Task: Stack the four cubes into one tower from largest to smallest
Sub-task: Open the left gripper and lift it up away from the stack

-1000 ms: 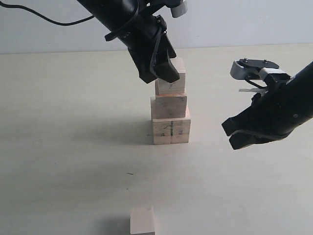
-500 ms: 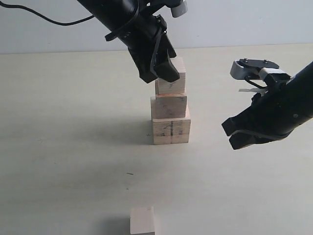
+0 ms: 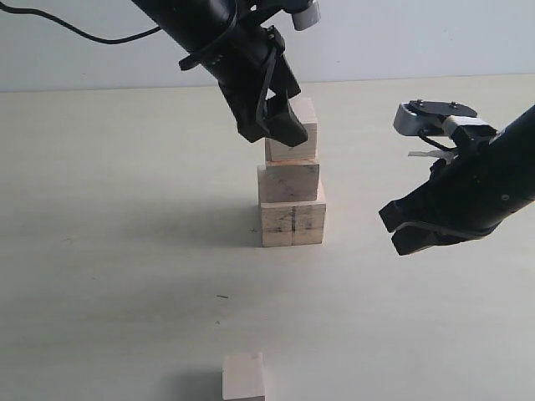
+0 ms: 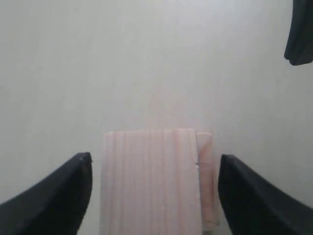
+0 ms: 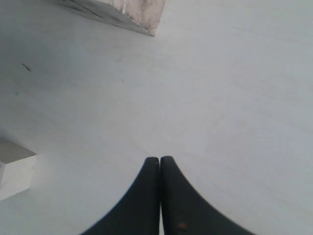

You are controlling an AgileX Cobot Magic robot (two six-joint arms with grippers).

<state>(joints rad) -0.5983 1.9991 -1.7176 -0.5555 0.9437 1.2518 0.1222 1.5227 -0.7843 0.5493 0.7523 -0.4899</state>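
Left gripper [image 3: 272, 127]: jaws spread wide, straddling the top cube [image 3: 294, 140] of the stack. The left wrist view shows a gap on each side of the block, so it is released and gripping nothing.
Left fingers [image 4: 54, 196]: black, smooth, tapering to curved tips, level with the top cube's sides.
Right gripper [image 3: 399, 232]: jaws clenched, tips pressed together, nothing between them. It hangs above the table, well apart from the stack on its right side.
Right fingers [image 5: 171, 196]: black, slightly glossy, curving to a point.
Tower [image 3: 292, 180]: three blocks high, mid-table, widest at the bottom and stepping narrower upward.
Bottom cube [image 3: 292, 224]: the largest, pale raw wood, dark vertical line on the front face, resting on the table.
Middle cube [image 3: 289, 182]: pale wood with curved greyish grain, resting on the bottom cube.
Top cube: pale pinkish wood, fine straight grain on the upper face, sharp edges. It sits a bit off-centre, and the left wrist view shows a strip of the block below on one side.
Fourth cube [image 3: 243, 378]: plain pale wood, alone on the table near the front, well apart from the tower, partly cut off by the frame.
Table [image 3: 125, 251]: cream, matte, flat, with a few tiny dark specks.
Cable [image 3: 67, 29]: thin, black, running behind the left arm.
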